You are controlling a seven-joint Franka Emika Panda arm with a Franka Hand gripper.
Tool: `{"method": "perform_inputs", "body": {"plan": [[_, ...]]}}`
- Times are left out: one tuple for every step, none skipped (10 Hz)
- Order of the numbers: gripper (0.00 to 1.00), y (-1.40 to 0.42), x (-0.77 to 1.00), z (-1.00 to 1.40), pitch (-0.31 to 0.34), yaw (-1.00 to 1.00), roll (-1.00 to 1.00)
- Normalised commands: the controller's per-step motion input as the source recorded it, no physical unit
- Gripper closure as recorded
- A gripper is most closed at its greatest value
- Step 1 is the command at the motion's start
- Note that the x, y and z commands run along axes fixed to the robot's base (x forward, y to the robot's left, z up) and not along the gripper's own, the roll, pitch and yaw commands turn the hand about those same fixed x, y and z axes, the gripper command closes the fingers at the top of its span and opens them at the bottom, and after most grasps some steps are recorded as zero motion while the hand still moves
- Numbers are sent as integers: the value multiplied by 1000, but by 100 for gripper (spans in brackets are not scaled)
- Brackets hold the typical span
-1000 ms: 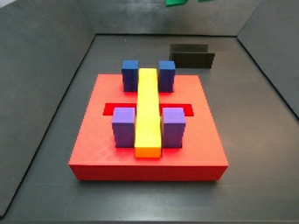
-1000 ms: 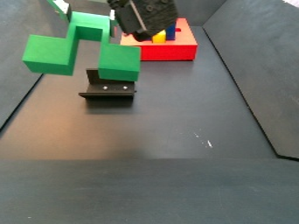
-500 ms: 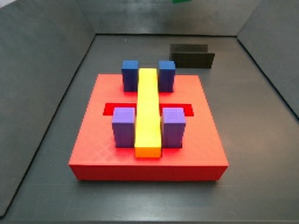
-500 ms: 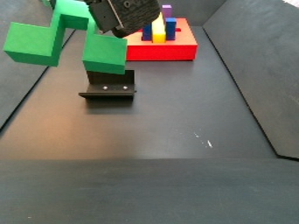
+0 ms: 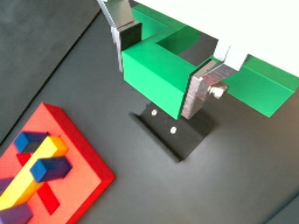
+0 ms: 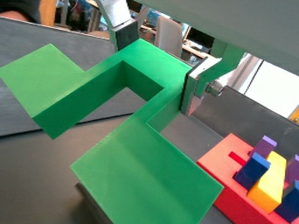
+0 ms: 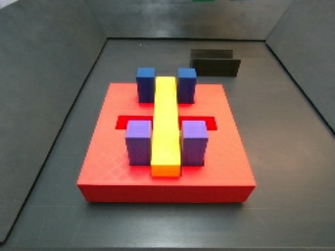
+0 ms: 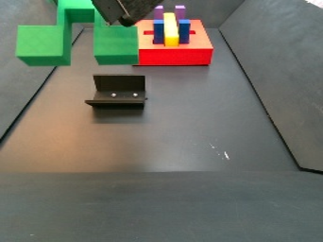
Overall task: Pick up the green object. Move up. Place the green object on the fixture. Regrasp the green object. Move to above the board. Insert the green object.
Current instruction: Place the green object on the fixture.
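While the green object (image 8: 70,36) hangs clear of the floor at the far left of the side view, we judge the move-up step to be in hand, with placement on the fixture (image 8: 117,92) next. In both wrist views the gripper (image 5: 163,66) is clamped on the piece, its silver fingers (image 6: 198,85) pressing opposite faces of the stem. We see the fixture standing on the dark floor below and just beside the piece, apart from it. Further right, toward the far edge, sits the board (image 8: 180,53) with its yellow bar (image 7: 165,125). The next move calls for lowering the piece squarely onto the bracket before releasing.
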Motion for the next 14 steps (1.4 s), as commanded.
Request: {"method": "perform_inputs", "body": {"plan": [[100, -46, 320, 103, 69, -134, -409], [100, -160, 369, 183, 103, -269, -520], [100, -211, 409, 89, 94, -371, -574], [100, -60, 431, 23, 26, -406, -800], [100, -109, 257, 0, -11, -451, -774], [100, -146, 331, -109, 0, -411, -654], [100, -171, 366, -314, 51, -351, -566], [100, -266, 443, -457, 297, -206, -231], [100, -257, 366, -594, 271, -166, -129], [100, -220, 329, -634, 209, -80, -89], [100, -263, 297, -617, 200, -63, -57], [100, -249, 280, -500, 200, -69, -57], [100, -220, 257, -483, 163, -51, -69], [100, -300, 260, -429, 194, -14, 0]]}}
